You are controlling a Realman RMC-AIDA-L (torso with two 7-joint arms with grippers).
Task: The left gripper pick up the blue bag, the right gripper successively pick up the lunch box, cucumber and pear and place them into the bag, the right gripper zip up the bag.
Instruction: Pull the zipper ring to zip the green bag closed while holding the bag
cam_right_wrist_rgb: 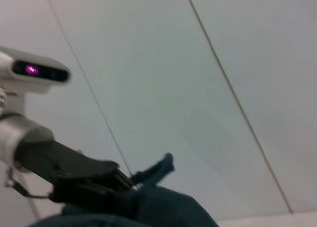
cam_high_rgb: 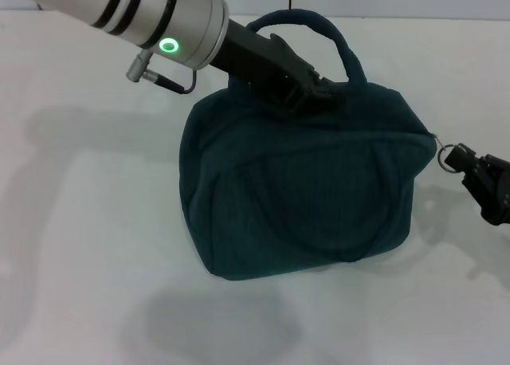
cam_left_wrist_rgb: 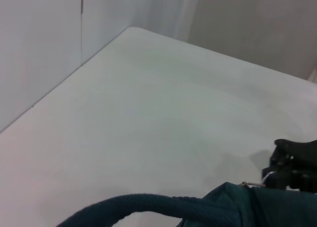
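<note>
I am seeing the blue bag [cam_high_rgb: 303, 190] sitting on the white worktop [cam_high_rgb: 88, 245], its top gripped by the left tool [cam_high_rgb: 307, 90]. The right tool [cam_high_rgb: 470, 170] is pinching the zipper ring [cam_high_rgb: 451, 155] at the bag's right end.

We take this for a bare lab or robot test bay, not a home or a shop. A plain white table [cam_high_rgb: 88, 245] fills almost the whole head view, with no cloth, marks or household clutter on it. In the left wrist view, flat pale wall panels [cam_left_wrist_rgb: 39, 43] rise at the upper left of the frame, meeting the tabletop edge along a straight seam. The right wrist view shows more white panelling [cam_right_wrist_rgb: 208, 63] crossed by thin dark joints, and a white camera unit [cam_right_wrist_rgb: 29, 73] with a magenta light at the left edge.
</note>
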